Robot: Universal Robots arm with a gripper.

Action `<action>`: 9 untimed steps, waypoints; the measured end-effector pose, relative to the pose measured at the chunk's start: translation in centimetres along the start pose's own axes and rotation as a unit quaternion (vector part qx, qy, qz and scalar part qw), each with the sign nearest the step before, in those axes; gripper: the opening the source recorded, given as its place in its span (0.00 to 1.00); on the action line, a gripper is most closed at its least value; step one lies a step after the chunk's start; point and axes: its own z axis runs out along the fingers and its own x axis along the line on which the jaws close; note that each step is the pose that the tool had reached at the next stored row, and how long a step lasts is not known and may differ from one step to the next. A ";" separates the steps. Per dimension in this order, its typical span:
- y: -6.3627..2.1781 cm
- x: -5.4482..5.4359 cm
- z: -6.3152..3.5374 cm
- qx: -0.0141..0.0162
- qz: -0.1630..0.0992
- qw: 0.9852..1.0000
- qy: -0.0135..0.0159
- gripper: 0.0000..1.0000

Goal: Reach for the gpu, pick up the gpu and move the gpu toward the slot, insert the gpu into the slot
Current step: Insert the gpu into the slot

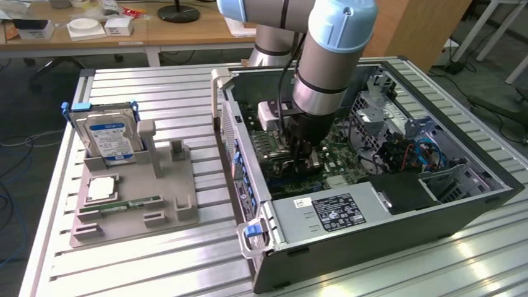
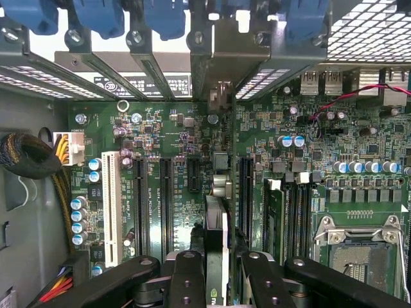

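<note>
Exterior view, centre of frame: the robot arm (image 1: 330,68) reaches down into the open computer case (image 1: 462,210), its gripper (image 1: 303,156) low over the motherboard (image 1: 347,162). On the grey fixture tray (image 1: 132,216) at the left of the frame stand a hard drive (image 1: 111,137) and, below it, a memory stick (image 1: 123,204). Wrist view, lower centre: the gripper (image 2: 217,269) is clamped on the gpu (image 2: 217,240), seen edge-on and upright between the black fingers (image 2: 186,276). The card stands over the motherboard (image 2: 167,128), in line with the black expansion slots (image 2: 166,199); a white slot (image 2: 110,205) lies further left. Whether the card is seated cannot be told.
</note>
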 end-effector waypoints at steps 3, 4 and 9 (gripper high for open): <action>0.00 0.0 0.00 0.000 0.000 1.000 0.000 0.27; 0.00 0.0 0.05 0.000 0.000 1.000 0.000 0.27; 0.01 0.0 0.46 0.000 0.000 1.000 0.000 0.27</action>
